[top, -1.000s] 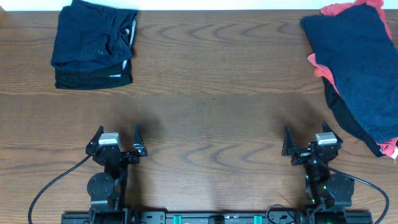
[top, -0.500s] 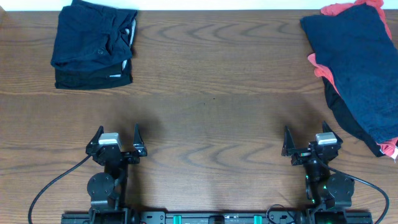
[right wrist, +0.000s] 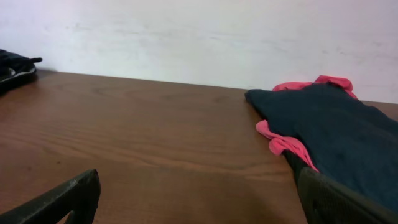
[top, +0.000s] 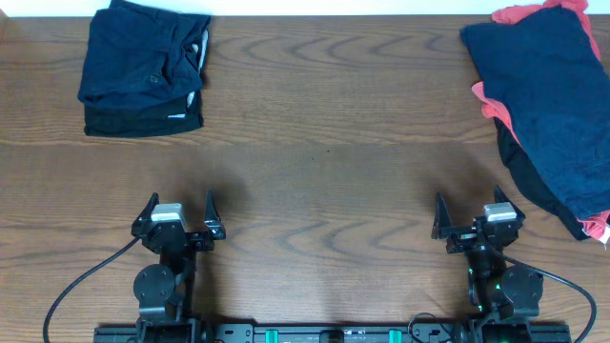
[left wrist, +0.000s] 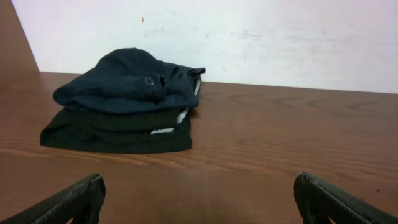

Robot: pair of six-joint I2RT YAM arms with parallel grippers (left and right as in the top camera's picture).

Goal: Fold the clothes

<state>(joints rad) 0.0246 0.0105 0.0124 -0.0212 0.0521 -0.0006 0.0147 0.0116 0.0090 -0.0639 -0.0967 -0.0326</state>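
Note:
A folded stack of dark navy and black clothes (top: 143, 69) lies at the table's far left, also seen in the left wrist view as a neat stack (left wrist: 124, 102). An unfolded pile of navy, coral-red and black clothes (top: 548, 105) sprawls at the far right, with its navy top layer (right wrist: 336, 134) in the right wrist view. My left gripper (top: 179, 217) rests open near the front left, nothing between its fingers (left wrist: 68, 202). My right gripper (top: 474, 215) stands open near the front right, empty, with one finger (right wrist: 339, 199) just short of the pile's edge.
The wooden table (top: 324, 162) stretches bare between the two heaps. A pale wall (left wrist: 249, 37) rises behind the far edge. Black cables (top: 81, 281) trail from both grippers at the front.

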